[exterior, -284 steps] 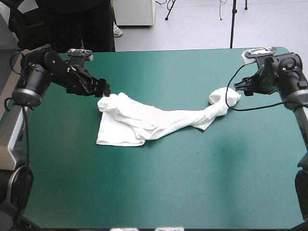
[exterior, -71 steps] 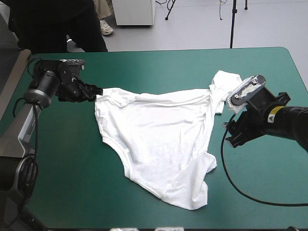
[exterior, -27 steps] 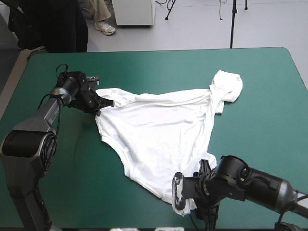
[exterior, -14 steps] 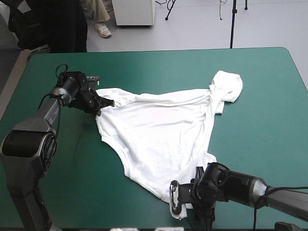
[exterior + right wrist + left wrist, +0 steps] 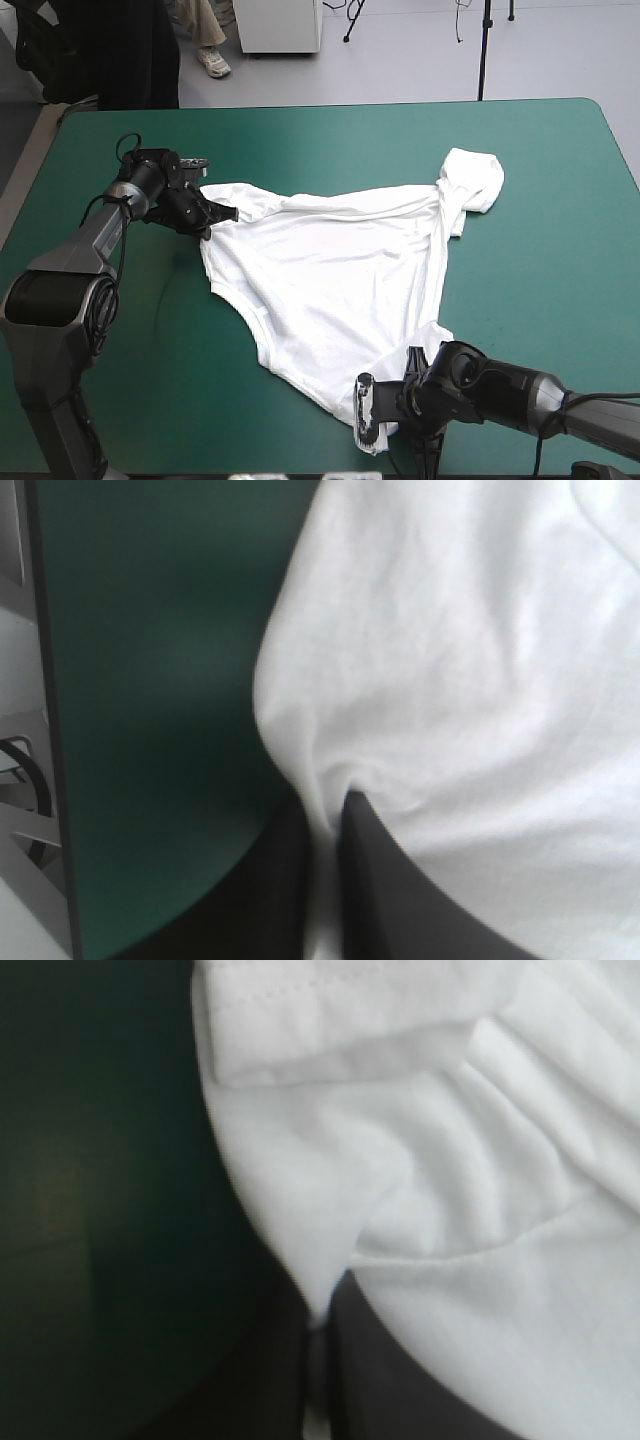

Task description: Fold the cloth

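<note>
Item: left gripper w/ cloth.
- Fingers: two, black, all but closed, tips meeting in a pointed arch. A thin fold of white fabric is nipped between them and runs down the gap.
- T-shirt: white, soft creases, fills the field ahead of the gripper and to one side, spreading out from the pinch pt.
- Hemmed band: a doubled edge w/ a stitch line, farther ahead of the fingers. Lies flat over the rest of the fabric; its corner ends near the cloth's edge.
- Teal-green cover: bare, in shadow, beside the gripper on the other side. Meets the T-shirt's edge along a curved line leading to the fingertips.
</note>
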You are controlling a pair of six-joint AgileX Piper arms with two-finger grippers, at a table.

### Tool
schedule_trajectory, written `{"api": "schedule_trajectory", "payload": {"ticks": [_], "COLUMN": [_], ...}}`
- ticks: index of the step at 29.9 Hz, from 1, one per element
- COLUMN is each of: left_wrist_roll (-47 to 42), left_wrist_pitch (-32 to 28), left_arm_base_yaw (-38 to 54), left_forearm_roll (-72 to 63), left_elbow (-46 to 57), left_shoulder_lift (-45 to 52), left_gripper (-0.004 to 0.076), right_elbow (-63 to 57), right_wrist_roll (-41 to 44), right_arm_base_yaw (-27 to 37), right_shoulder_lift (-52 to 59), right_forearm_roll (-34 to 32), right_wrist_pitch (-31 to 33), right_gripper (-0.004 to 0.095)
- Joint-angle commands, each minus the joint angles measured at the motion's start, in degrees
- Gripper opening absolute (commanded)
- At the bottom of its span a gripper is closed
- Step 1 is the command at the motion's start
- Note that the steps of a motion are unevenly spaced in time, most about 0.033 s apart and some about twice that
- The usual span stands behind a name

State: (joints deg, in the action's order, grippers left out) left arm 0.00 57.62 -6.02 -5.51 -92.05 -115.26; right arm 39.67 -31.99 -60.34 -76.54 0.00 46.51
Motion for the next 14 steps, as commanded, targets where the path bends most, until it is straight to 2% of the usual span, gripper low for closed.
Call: {"api": "schedule_trajectory", "payload": {"ticks": [1, 7, 14], "left_wrist_roll": [0.0, 0.3, 1.6], "left_wrist_pitch": [-1.2, -0.6, 0.9], "left_arm_base_yaw": [-0.3, -0.3, -0.3], "left_forearm_roll": [-1.4, -1.4, -1.6], "left_elbow": [-1.3, -1.3, -1.5], "left_shoulder_lift": [2.8, 5.1, 15.6], "left_gripper": [-0.0009, -0.0009, -0.0009], "right_elbow": [-2.2, -1.6, 6.9], "right_wrist_roll": [1.9, 6.8, 9.9], "right_arm_base_yaw": [1.0, 6.2, 16.0], "right_shoulder_lift": [-2.3, -2.6, 2.1], "right_forearm_roll": [-1.6, -2.9, -3.1], "right_wrist_pitch": [-5.1, -6.2, -1.0], "right_gripper": [-0.0017, -0.0017, -0.0017]}}
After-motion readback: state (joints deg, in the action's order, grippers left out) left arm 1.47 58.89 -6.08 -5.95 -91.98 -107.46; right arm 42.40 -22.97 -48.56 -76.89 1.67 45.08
